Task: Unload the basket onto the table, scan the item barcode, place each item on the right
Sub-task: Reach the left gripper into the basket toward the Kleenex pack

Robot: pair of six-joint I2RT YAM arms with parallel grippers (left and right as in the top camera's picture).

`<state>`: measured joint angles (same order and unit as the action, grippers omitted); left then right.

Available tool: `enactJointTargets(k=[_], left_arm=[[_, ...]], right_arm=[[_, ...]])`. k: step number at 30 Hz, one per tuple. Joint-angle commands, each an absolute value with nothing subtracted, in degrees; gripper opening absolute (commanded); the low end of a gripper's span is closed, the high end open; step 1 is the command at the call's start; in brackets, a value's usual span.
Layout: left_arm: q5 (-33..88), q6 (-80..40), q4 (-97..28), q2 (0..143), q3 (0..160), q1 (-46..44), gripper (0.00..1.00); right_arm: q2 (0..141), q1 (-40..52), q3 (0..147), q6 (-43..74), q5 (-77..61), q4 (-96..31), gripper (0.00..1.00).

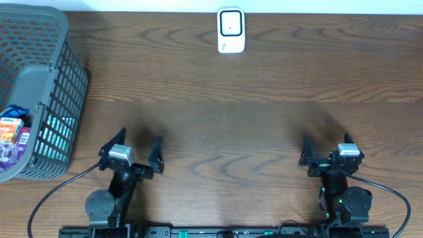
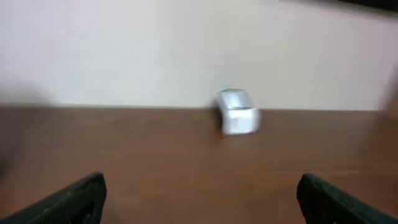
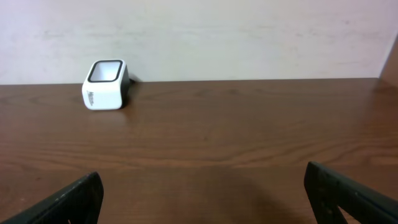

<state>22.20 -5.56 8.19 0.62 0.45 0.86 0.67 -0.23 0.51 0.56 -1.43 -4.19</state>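
Black fingers (image 2: 71,200) frame the bottom corners of each wrist view, spread wide with bare wood between them. The left gripper (image 1: 137,144) and right gripper (image 1: 326,149) both hover low near the front edge of the table (image 1: 225,112), jaws fully apart and holding nothing.

The packets (image 1: 13,135) to be scanned lie in the grey mesh basket (image 1: 63,39) at the far left, well apart from the white scanner (image 1: 231,30), which stands at the back edge in the middle. Only a few colourful corners of the packets show over the rim (no barcode is visible from here).

They look like small, light retail packs, probably glossy wrap or thin card, so likely a little slippery and easy to dent. A gentle pinch across a narrow edge should suit, leaving the printed faces clear for the scanner window. The left gripper is the nearer one and would need to reach in from above, past the basket wall.
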Motion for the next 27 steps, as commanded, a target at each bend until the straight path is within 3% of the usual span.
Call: enactJointTargets(k=[1, 6, 9, 16, 20, 22, 27], left_arm=[[31.0, -9.3, 12.6, 0.2, 0.2, 1.1, 0.98], [29.9, -16.6, 30.5, 0.4, 2.2, 1.1, 0.98], [25.1, -16.0, 30.4, 2.4, 8.3, 1.1, 0.98], [8.9, 0.3, -2.2, 26.6, 42.3, 1.1, 0.98], [17.5, 5.8, -20.3, 45.2, 62.9, 1.1, 0.98], [15.8, 7.3, -24.2, 51.8, 68.8, 1.1, 0.98], [-9.9, 3.4, -29.2, 66.3, 84.1, 3.9, 0.98]], right_arm=[[0.3, 0.2, 0.3, -0.3, -1.0, -4.3, 0.99], [0.3, 0.2, 0.3, -0.3, -1.0, -4.3, 0.99], [0.3, 0.2, 0.3, -0.3, -1.0, -4.3, 0.99], [0.3, 0.2, 0.3, -0.3, -1.0, -4.3, 0.99], [0.3, 0.2, 0.3, -0.3, -1.0, -4.3, 0.99], [0.3, 0.2, 0.3, -0.3, -1.0, -4.3, 0.99], [0.3, 0.2, 0.3, -0.3, -1.0, -4.3, 0.99]])
